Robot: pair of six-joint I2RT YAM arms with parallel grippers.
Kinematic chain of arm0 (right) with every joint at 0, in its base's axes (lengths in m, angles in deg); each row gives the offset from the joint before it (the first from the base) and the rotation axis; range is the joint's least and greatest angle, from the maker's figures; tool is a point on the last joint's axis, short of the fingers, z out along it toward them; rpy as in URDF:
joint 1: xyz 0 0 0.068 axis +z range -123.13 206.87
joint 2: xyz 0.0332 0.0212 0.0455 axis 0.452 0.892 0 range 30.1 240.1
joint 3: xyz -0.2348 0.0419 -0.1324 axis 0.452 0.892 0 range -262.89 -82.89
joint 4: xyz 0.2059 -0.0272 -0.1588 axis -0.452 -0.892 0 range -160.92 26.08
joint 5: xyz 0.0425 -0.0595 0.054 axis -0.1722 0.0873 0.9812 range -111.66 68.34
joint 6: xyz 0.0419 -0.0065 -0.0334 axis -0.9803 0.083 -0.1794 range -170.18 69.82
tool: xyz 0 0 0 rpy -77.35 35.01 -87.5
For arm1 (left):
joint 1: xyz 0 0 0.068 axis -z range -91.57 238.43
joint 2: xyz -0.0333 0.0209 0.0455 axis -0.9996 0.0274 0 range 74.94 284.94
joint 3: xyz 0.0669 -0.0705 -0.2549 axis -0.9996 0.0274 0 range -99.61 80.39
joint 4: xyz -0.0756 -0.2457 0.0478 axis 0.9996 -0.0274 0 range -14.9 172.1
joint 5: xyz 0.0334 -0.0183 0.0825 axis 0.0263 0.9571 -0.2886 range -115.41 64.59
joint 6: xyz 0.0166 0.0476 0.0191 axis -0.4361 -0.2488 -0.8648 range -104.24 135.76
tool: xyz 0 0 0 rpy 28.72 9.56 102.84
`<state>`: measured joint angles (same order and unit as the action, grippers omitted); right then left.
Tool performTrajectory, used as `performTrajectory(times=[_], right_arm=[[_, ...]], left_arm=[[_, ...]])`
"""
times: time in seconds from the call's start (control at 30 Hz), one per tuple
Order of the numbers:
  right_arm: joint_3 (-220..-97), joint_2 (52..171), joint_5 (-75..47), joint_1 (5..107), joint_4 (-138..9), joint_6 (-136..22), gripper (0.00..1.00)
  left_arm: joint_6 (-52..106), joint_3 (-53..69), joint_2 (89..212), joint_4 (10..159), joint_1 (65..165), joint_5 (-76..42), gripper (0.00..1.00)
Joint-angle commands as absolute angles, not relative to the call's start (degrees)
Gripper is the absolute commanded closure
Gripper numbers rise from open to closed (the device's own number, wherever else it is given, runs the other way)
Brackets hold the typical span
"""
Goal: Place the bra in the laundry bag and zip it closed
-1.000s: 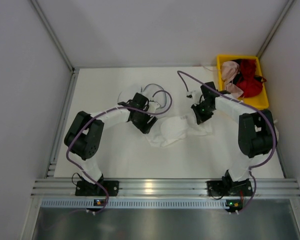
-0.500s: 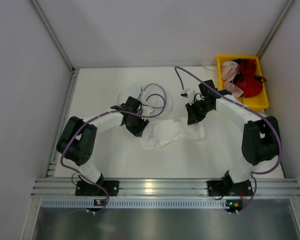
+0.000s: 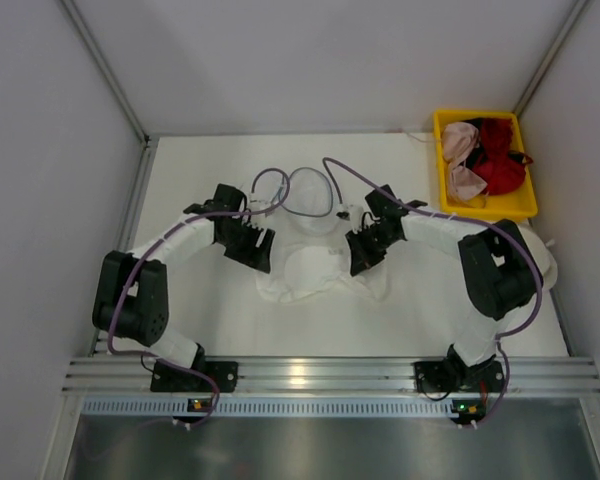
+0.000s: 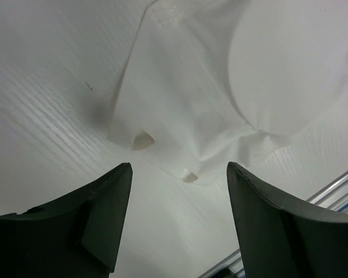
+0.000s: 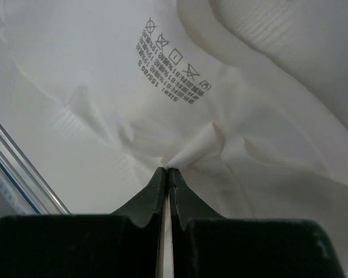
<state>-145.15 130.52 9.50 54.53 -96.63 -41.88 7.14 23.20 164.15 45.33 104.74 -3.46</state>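
Right gripper (image 5: 165,169) tight on the bra (image 5: 249,145); left gripper (image 4: 178,168) — agape

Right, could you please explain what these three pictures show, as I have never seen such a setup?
Two robot arms are bolted to a white table. One picture looks down from above; the other two come from a camera on each wrist. On the table lie a white bra, a round mesh laundry bag beyond it, and a yellow bin of clothes. The right gripper is shut, pinching the bra's fabric near its care label. The left gripper is open over the bra's edge, holding nothing.
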Motion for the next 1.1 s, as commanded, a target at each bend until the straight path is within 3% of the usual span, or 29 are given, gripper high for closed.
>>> performTrajectory(times=[0.0, 0.07, 0.5, 0.8, 1.07], right_arm=[[-143.97, 128.19, 10.42, 56.84, -90.38, -49.02, 1.00], [-143.88, 127.58, 10.07, 57.81, -89.94, -52.09, 0.84], [-144.67, 110.88, 4.63, 55.97, -96.26, -48.33, 0.40], [-141.78, 110.78, 4.26, 41.66, -100.82, -45.43, 0.37], [-140.63, 113.68, 7.17, 34.17, -103.56, -44.20, 0.36]], left_arm=[[12.33, 22.38, 164.14, 40.27, 104.78, 0.25, 0.28], [14.35, 22.90, 165.90, 40.00, 104.51, -1.14, 0.30], [15.49, 20.71, 167.66, 35.87, 94.76, 0.33, 0.42], [21.21, 22.82, 174.15, 41.39, 94.84, 9.04, 0.53], [21.39, 20.54, 178.21, 42.46, 94.76, 13.08, 0.78]])
